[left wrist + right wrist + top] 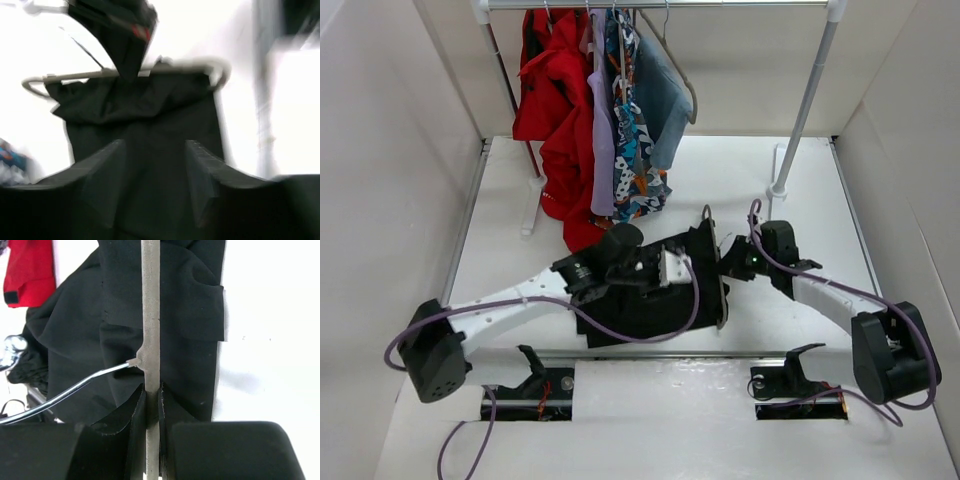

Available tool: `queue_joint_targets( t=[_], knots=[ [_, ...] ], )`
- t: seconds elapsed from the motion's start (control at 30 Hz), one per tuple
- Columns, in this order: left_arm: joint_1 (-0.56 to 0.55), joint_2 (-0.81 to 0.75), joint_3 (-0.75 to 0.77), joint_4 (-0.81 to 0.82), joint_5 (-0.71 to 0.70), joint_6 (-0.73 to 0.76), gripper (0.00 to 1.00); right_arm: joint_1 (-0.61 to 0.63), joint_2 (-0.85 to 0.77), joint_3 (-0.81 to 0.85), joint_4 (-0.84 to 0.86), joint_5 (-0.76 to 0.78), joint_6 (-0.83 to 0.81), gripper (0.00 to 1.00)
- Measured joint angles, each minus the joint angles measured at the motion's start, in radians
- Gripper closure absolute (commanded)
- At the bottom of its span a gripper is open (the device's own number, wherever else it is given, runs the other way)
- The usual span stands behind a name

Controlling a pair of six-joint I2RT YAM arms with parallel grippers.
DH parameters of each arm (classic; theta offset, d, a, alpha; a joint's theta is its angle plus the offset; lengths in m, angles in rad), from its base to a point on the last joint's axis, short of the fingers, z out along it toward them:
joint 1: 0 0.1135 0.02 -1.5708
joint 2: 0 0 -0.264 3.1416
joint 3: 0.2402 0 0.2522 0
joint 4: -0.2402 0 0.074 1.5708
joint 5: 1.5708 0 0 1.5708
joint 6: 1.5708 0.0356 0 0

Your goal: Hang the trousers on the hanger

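Observation:
The black trousers (pixel 640 305) lie bunched on the white table, under the grey-beige hanger (pixel 722 292), whose wire hook (pixel 707 213) points to the back. My right gripper (pixel 151 390) is shut on the hanger (pixel 150 315) bar just below the hook's root (pixel 65 395), with the trousers (pixel 190 300) lying on both sides of it. My left gripper (pixel 155 145) hovers open over the trousers (pixel 145 120), fingers (pixel 107 167) apart and nothing pinched between them. The hanger (pixel 95 75) runs across the blurred left wrist view. Only my right gripper is at the hanger.
A clothes rail (pixel 660 4) at the back carries red (pixel 555 90), lilac, patterned (pixel 632 130) and blue-grey (pixel 665 90) clothes. Its right post (pixel 800 120) stands on the table. White walls close in left and right. The red garment's hem (pixel 27 270) lies close to the trousers.

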State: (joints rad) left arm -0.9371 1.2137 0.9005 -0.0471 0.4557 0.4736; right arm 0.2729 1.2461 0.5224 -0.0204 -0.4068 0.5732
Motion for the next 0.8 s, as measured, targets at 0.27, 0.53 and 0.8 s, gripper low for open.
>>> queue_joint_targets(
  t=[0.27, 0.53, 0.8],
  knots=[
    [0.001, 0.337, -0.018, 0.144, 0.013, 0.591, 0.34, -0.052, 0.029, -0.004, 0.028, -0.104, -0.054, 1.00],
    [0.001, 0.477, 0.107, 0.172, 0.023, 0.861, 0.41, -0.110, 0.040, -0.021, 0.037, -0.161, -0.103, 1.00],
    [0.001, 0.636, 0.218, 0.109, -0.012, 1.020, 0.46, -0.148, 0.080, -0.025, 0.062, -0.216, -0.140, 1.00]
  ],
)
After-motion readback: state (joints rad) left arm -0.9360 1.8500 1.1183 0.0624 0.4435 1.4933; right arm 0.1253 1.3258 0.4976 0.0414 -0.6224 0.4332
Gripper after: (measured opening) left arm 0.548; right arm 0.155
